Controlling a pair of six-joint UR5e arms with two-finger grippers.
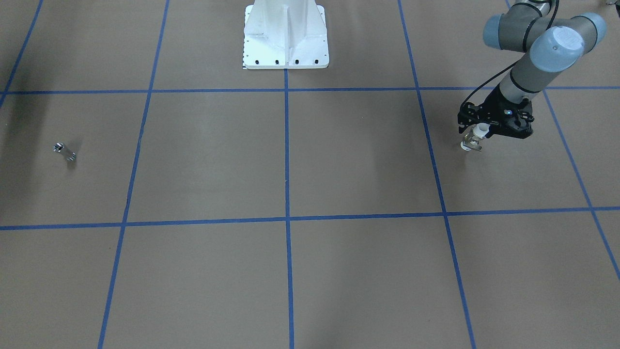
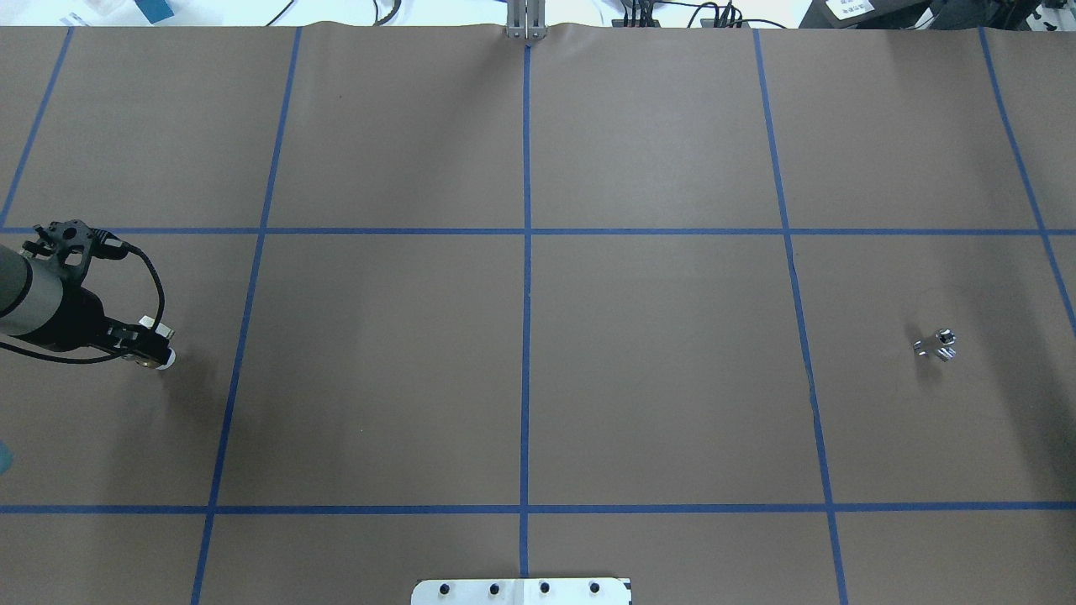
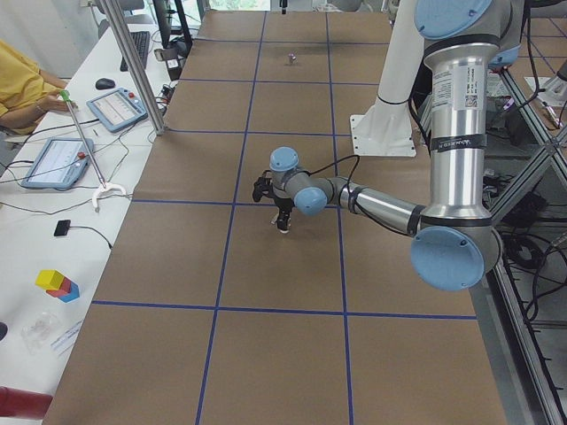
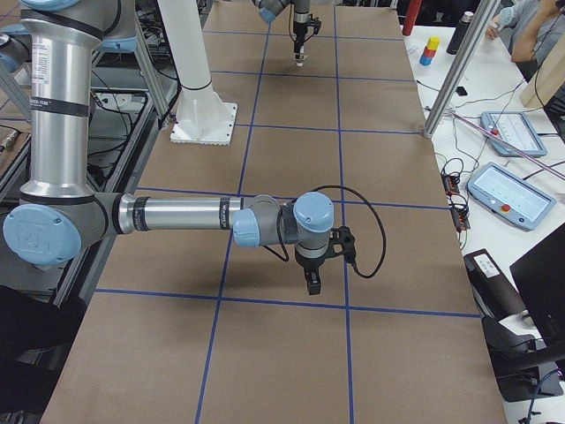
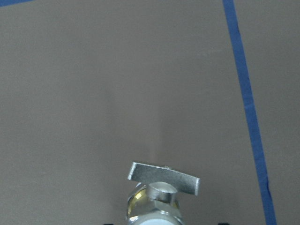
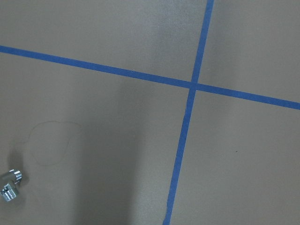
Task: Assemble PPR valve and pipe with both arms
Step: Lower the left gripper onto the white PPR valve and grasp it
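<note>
jaws of the left gripper (image 1: 484, 127) are closed on the ppr valve (image 1: 471, 143), clamping its white socket end, with the metal middle and the flat pale tab sticking out past the fingertips. the left wrist view shows the tab lying crosswise at the bottom edge, the brass and silver body under it, and bare brown table (image 1: 358, 160) beyond. the left arm (image 1: 537, 63) reaches in from the robot's left side and holds the valve low over the table, inside the middle row of the blue tape grid (image 1: 286, 145); whether the valve touches the surface, i cannot tell. the pipe (image 2: 936, 345) lies on the table at the robot's right side, in the same middle row, well apart from the valve and with no gripper on it. in the right wrist view it sits in the lower left corner, partly cut by the edge. the right gripper (image 4: 312, 284) points down near a tape line, away from the pipe; it shows only in the right side view, so i cannot tell how its jaws stand. the white pedestal (image 1: 286, 39) stands at the robot's edge of the table, on the centre tape line.
</note>
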